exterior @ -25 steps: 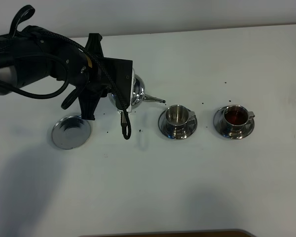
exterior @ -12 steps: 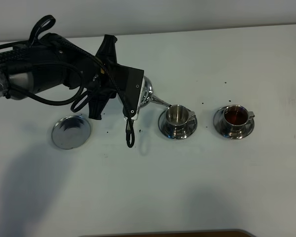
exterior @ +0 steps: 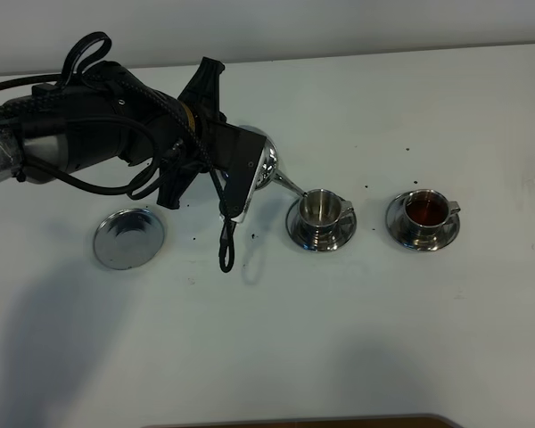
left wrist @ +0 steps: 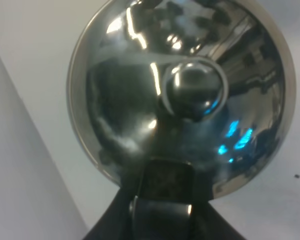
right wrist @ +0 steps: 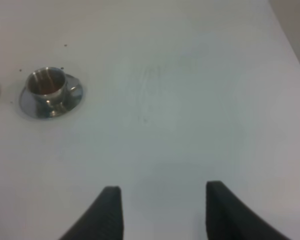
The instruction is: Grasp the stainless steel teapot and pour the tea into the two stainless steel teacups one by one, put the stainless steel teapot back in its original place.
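The stainless steel teapot point(exterior: 266, 166) hangs tilted above the table, and my left gripper point(exterior: 246, 175) is shut on its handle. Its thin spout point(exterior: 290, 185) points down at the rim of the left teacup point(exterior: 321, 207), whose inside shows bare steel. The right teacup point(exterior: 423, 212) on its saucer holds dark red tea. The left wrist view is filled by the pot's domed lid and knob point(left wrist: 192, 90), with my left gripper point(left wrist: 162, 200) clamped on the handle. The flat steel coaster disc point(exterior: 127, 238) lies bare at the left. My right gripper point(right wrist: 162, 187) hovers open, nothing between its fingers.
The tea-filled cup point(right wrist: 47, 87) shows far off in the right wrist view. Small dark specks point(exterior: 367, 187) dot the white table around the cups. A loose black cable loop point(exterior: 224, 245) dangles from the left wrist. A brown edge point(exterior: 294, 421) shows at the table's front.
My left arm has carried the teapot to the right and tipped it further, bringing the spout from beside the left teacup down to its rim. Cups and disc have not moved.
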Robot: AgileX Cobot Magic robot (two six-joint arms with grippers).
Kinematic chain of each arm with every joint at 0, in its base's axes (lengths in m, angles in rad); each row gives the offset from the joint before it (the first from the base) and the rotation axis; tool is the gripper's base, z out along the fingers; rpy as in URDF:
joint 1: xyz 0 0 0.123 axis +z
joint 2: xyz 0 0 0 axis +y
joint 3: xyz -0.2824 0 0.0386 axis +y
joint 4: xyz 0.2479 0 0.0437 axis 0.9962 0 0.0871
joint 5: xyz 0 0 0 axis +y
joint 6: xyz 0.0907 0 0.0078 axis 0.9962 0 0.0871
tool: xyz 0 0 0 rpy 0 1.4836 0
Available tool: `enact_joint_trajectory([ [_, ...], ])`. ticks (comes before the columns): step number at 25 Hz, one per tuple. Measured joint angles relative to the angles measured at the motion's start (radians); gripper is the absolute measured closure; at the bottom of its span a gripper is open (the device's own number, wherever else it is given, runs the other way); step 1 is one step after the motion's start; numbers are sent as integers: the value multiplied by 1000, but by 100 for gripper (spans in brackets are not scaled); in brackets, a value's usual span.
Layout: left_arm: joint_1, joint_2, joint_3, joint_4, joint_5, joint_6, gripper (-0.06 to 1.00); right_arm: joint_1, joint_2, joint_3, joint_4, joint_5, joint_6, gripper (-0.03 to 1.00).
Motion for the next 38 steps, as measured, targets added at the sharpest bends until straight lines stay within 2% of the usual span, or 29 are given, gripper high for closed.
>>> enact_joint_trajectory([
  [19, -35, 0, 0, 157, -44, 0, 67, 0, 0, 0, 0, 0, 0, 58],
  [38, -35, 0, 0, 168, -139, 148, 67, 0, 0, 0, 0, 0, 0, 58],
])
